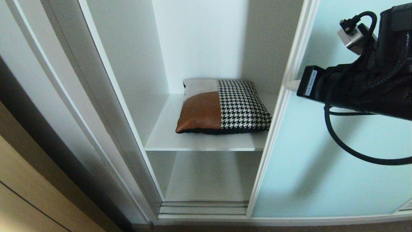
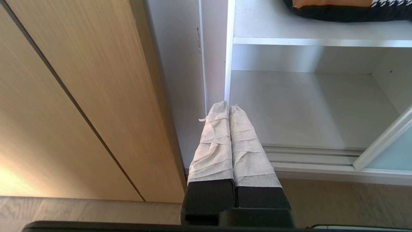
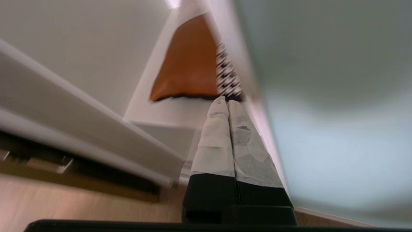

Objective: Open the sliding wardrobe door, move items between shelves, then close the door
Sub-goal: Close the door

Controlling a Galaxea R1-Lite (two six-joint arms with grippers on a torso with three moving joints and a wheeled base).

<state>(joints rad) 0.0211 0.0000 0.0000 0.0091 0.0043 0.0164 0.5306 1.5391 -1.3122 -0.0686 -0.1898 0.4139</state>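
- Right arm: the nearest item, a black sleeve and wrist with looped cable at the upper right of the head view, set in front of the glass panel. The right claw is seen in its own wrist view with its two paper-wrapped fingers pressed together and nothing between them; the tips point toward the frame edge of the door, and contact with it cannot be told.
- Left claw: seen only in the left wrist view, fingers pressed together on nothing, held low outside the wardrobe near its lower left corner.
- Sliding wardrobe door: frosted pale aqua glass in a thin white frame, filling the right half of the head view. It is drawn aside; the compartment at frame centre stands open.
- Cushion: houndstooth, rust-brown and beige-grey patches, black edging. It lies flat on the upper shelf, at centre frame, its right edge beside the door frame.
- Lower shelf: a white board below, at lower centre; nothing is seen on it.
- Wooden panel: pale oak grain, left of the wardrobe.
- Step in hand, as judged: the door is taken as opened and the transfer of the cushion as not yet begun, with the right arm nearly still at the door frame.
- Next move, as judged: the right claw would need to be spread, passed clear of the door frame, and closed on the near edge of the cushion before any shift to the lower shelf.
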